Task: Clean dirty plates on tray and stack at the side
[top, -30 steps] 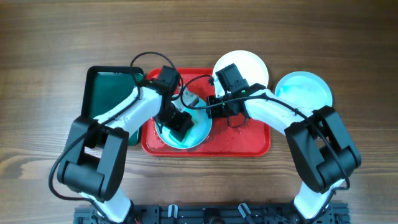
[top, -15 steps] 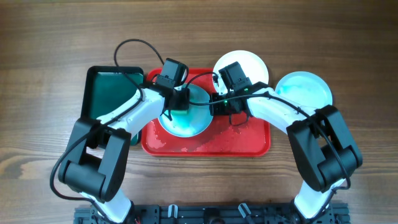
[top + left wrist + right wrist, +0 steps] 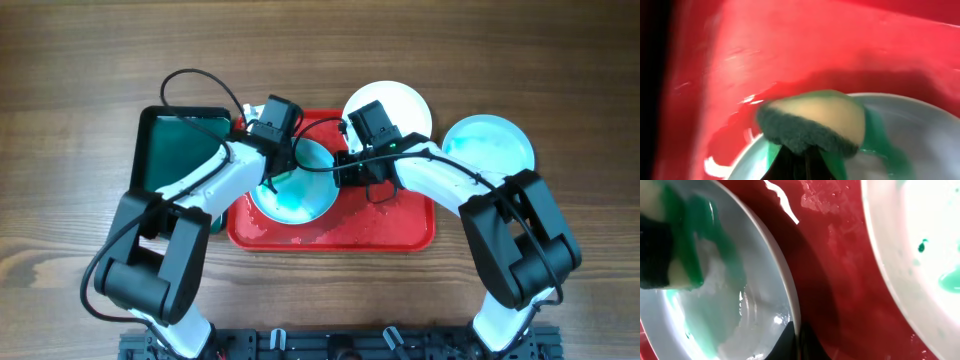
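Observation:
A teal-smeared white plate (image 3: 300, 190) sits tilted on the red tray (image 3: 385, 225). My left gripper (image 3: 283, 160) is shut on a sponge (image 3: 812, 122) with a dark green scrub side, pressed on the plate's far rim (image 3: 920, 130). My right gripper (image 3: 345, 170) is shut on the plate's right rim (image 3: 785, 295), one finger each side. A second plate (image 3: 400, 108) rests at the tray's back right rim; it also shows in the right wrist view (image 3: 920, 245) with teal spots. A third, pale teal plate (image 3: 490, 148) lies on the table right of the tray.
A smaller dark green tray (image 3: 175, 150) stands left of the red tray. The red tray floor (image 3: 850, 275) is wet with droplets. Black cables loop over the left arm. The wooden table (image 3: 90, 70) surrounds everything.
My left gripper has moved the sponge from the plate's near middle up to its far rim. The plate has shifted a little toward the back. My right gripper keeps its hold.

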